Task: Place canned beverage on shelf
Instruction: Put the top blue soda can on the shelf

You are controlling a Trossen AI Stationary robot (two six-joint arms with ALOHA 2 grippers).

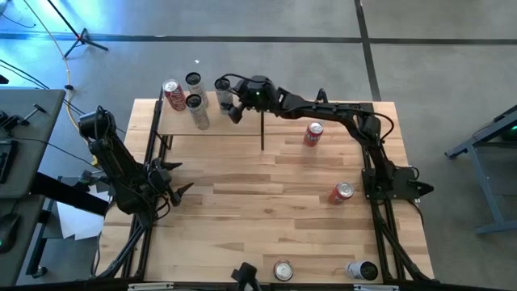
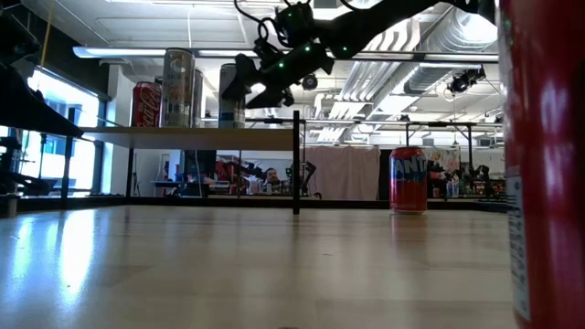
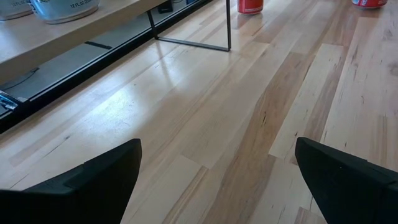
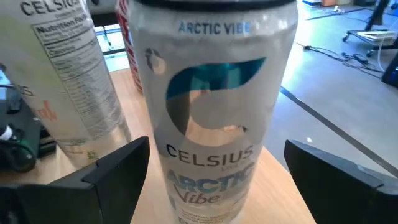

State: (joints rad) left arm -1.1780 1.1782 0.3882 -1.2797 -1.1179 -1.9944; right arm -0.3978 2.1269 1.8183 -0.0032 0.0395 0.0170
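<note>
The shelf (image 1: pixel 174 123) (image 2: pixel 183 137) stands at the table's far left, with several cans upright on it. One of them is a silver Celsius can (image 4: pixel 214 112) (image 1: pixel 223 86) near the shelf's right end. My right gripper (image 4: pixel 217 146) (image 1: pixel 229 103) (image 2: pixel 245 90) reaches over the shelf, open. Its fingers stand on either side of that can, and bare shelf board (image 4: pixel 277 177) shows between the can and one finger. My left gripper (image 3: pixel 217 162) (image 1: pixel 174 190) waits open at the table's left side with nothing between its fingers.
Also on the shelf are a red can (image 1: pixel 171 93) and two silver cans (image 1: pixel 193 81) (image 1: pixel 195 110). Two red cans (image 1: pixel 313 133) (image 1: pixel 342 192) stand on the table's right half, and two more cans (image 1: pixel 283 269) (image 1: pixel 362 271) at its near edge. The shelf's black post (image 1: pixel 262 129) stands mid-table.
</note>
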